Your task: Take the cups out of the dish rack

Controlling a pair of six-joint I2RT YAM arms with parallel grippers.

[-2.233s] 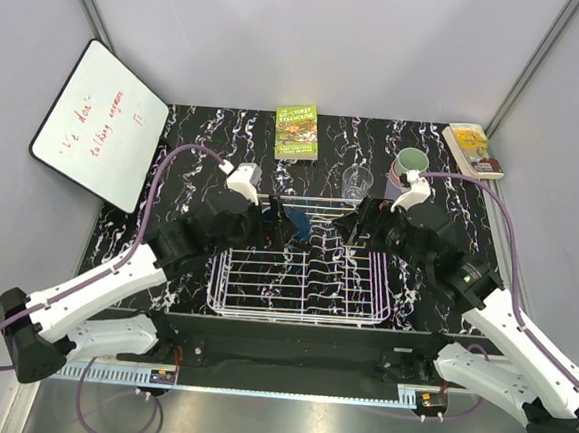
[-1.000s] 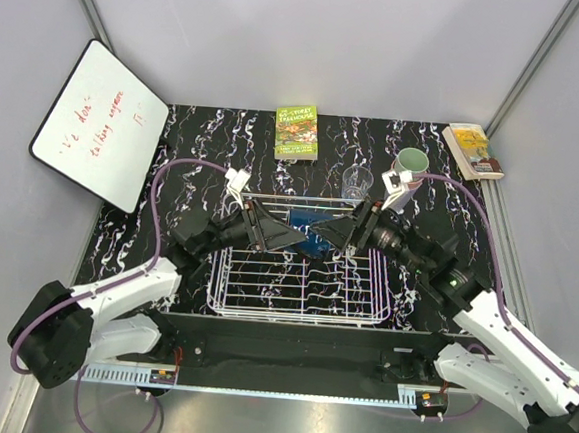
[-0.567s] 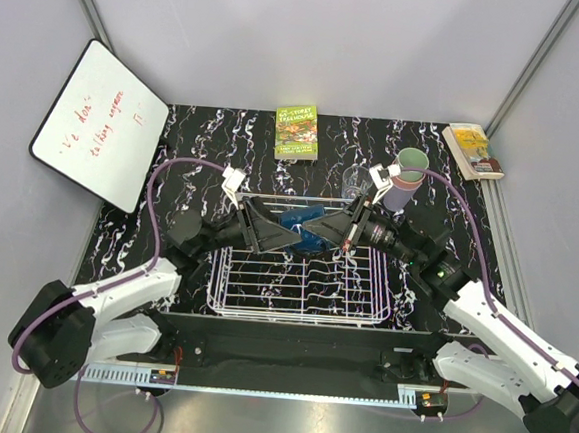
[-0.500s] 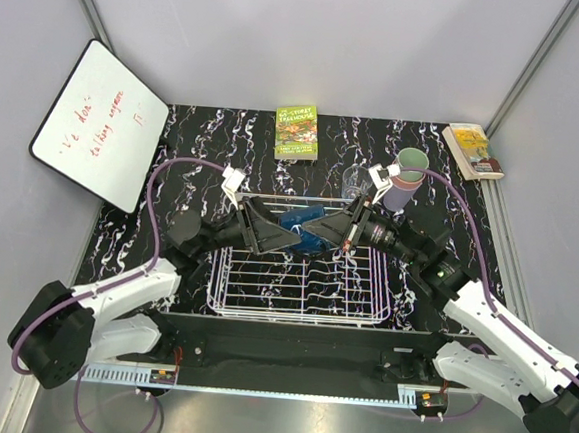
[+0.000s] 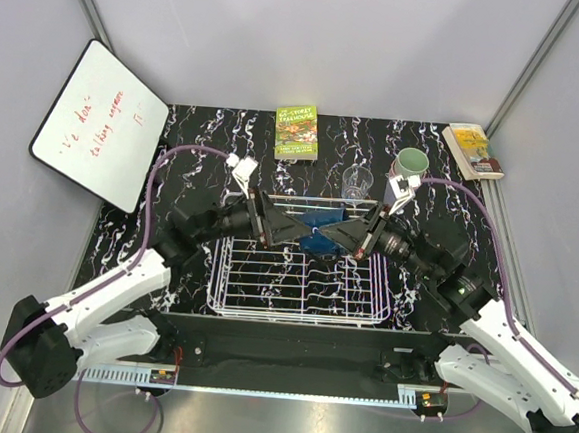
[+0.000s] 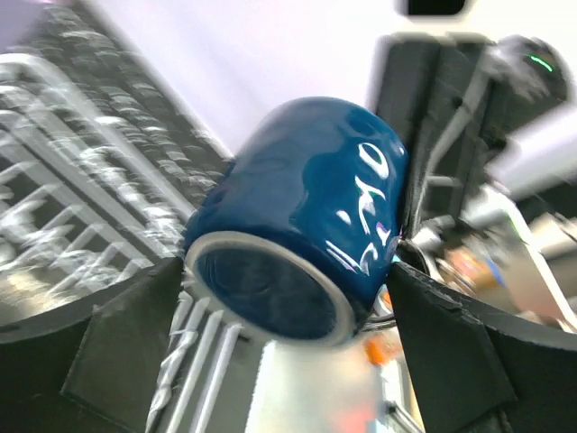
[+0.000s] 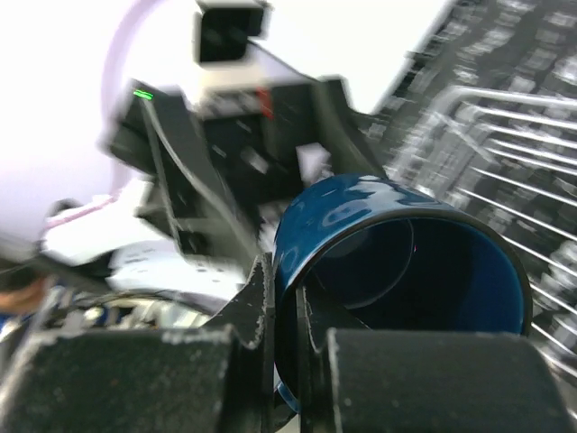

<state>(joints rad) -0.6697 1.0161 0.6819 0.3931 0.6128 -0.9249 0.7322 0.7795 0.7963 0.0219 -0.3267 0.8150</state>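
Passing seems the plan: right gripper [image 7: 285,302] pinches the dark blue cup [image 6: 297,221] by its rim over the dish rack [image 5: 299,287], left gripper [image 5: 296,226] wide open.

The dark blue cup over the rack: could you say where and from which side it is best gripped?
Pinch the rim wall of the dark blue glazed cup, probably from the robot's right: it lies sideways, open mouth facing there.

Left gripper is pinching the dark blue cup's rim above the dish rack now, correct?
No, the right gripper pinches the rim of the dark blue cup above the dish rack, as the right wrist view shows; the left gripper stands open around the cup.
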